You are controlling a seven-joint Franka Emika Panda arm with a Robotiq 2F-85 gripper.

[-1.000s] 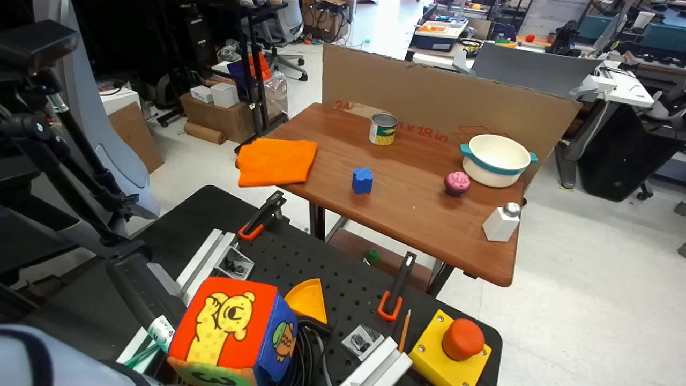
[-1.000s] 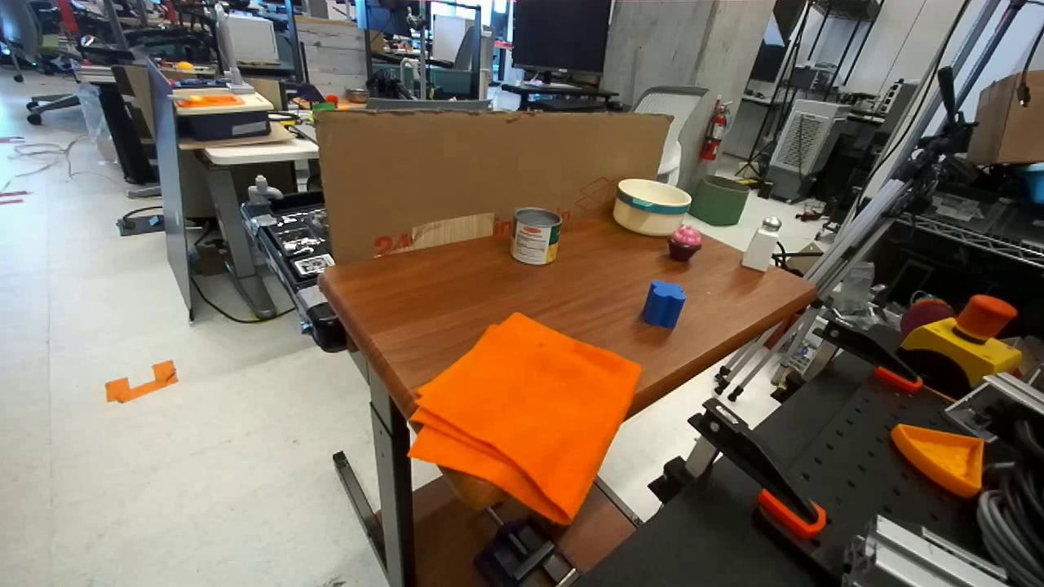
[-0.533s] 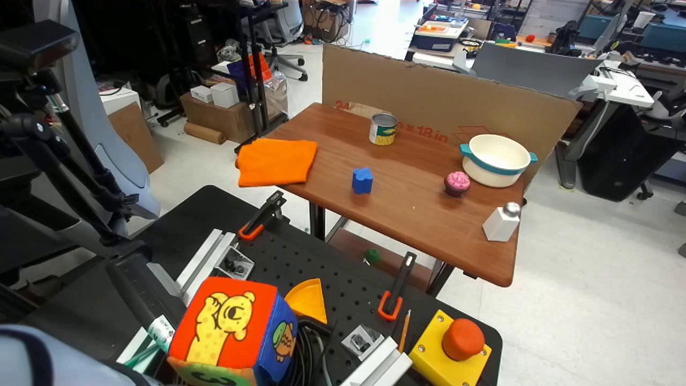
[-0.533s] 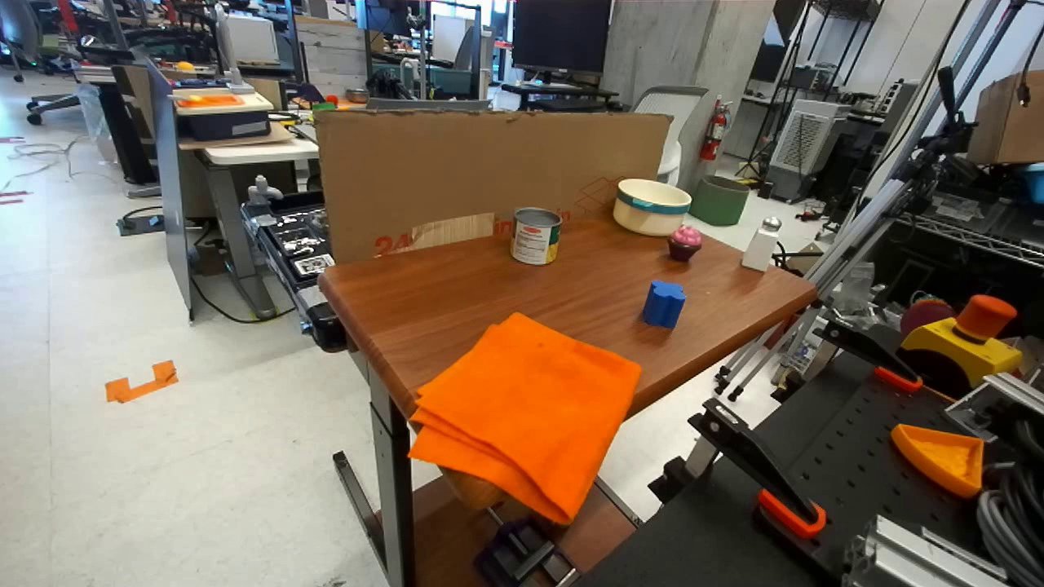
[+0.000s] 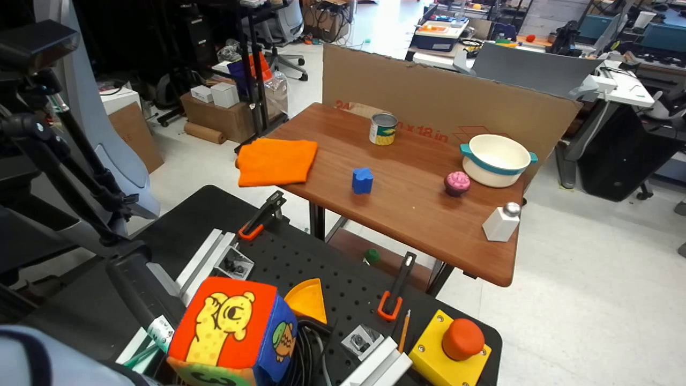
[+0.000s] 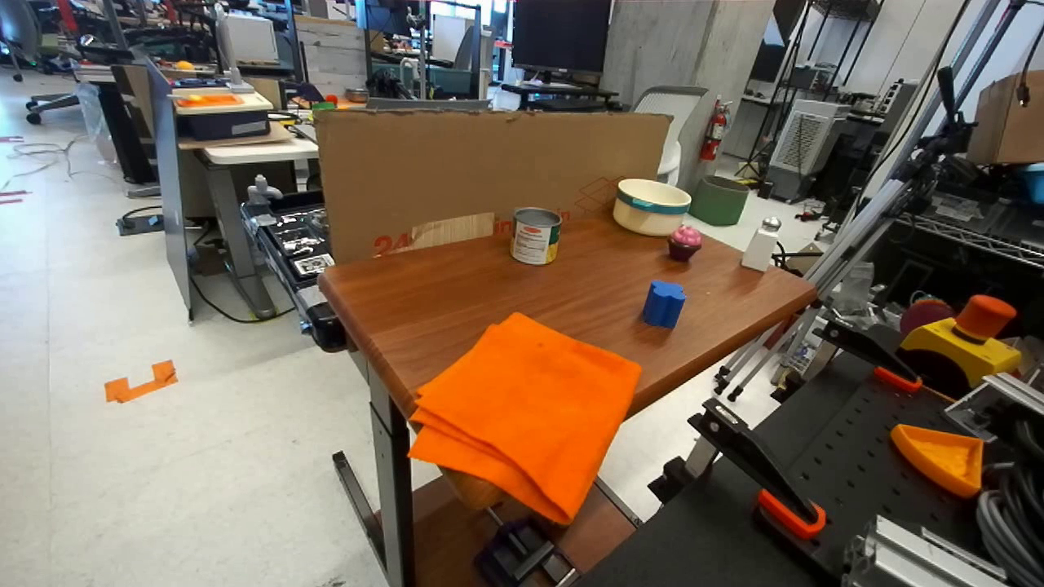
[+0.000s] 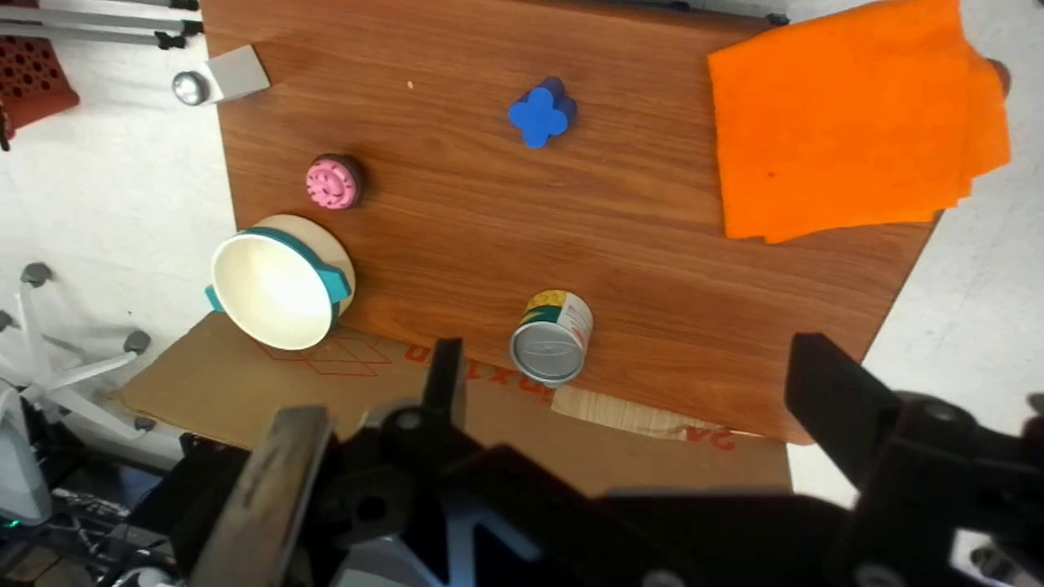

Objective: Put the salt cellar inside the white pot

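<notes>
Cellar (image 5: 501, 225) stands upright by the right edge of the tabletop (image 5: 418, 190), rightward and nearer than the fingers (image 7: 840, 403), spread and empty.

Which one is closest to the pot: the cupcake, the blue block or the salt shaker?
The pink-topped cupcake, which sits just beside the white pot. The salt shaker and the blue flower-shaped block both stand farther from the pot.

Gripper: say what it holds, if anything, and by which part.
Nothing is held: the gripper is open, and the shaker stands on the table.
</notes>
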